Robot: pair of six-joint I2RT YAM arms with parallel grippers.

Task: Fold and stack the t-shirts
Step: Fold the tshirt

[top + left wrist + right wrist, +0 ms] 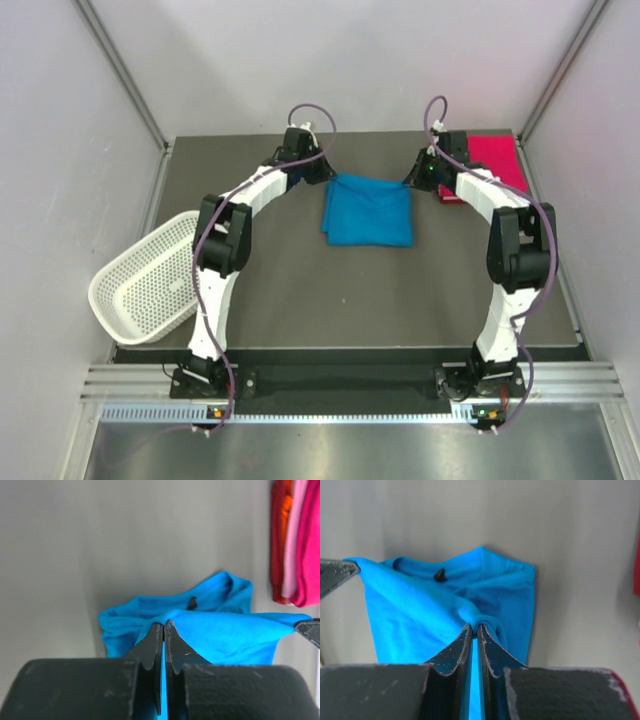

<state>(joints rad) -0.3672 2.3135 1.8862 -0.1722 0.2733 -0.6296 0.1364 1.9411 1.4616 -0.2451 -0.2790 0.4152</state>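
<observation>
We grip the bright blue cloth t-shirt (368,212) at frame centre, left gripper (163,630) and right gripper (474,631) each clamped on an upper corner, bright pink-red cloth t-shirt (497,158) upper right.

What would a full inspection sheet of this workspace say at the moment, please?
Surface: dark grey table, matte.
Job's things: blue t-shirt mid-table, partly folded; pink-red t-shirt folded at the far right corner.
Clutter: white mesh basket tilted over the table's left edge.
Grippers: left gripper and right gripper each have their fingers shut on blue t-shirt cloth.
Cables: purple cables loop along both arms.
Surroundings: pale walls, metal framing.
</observation>
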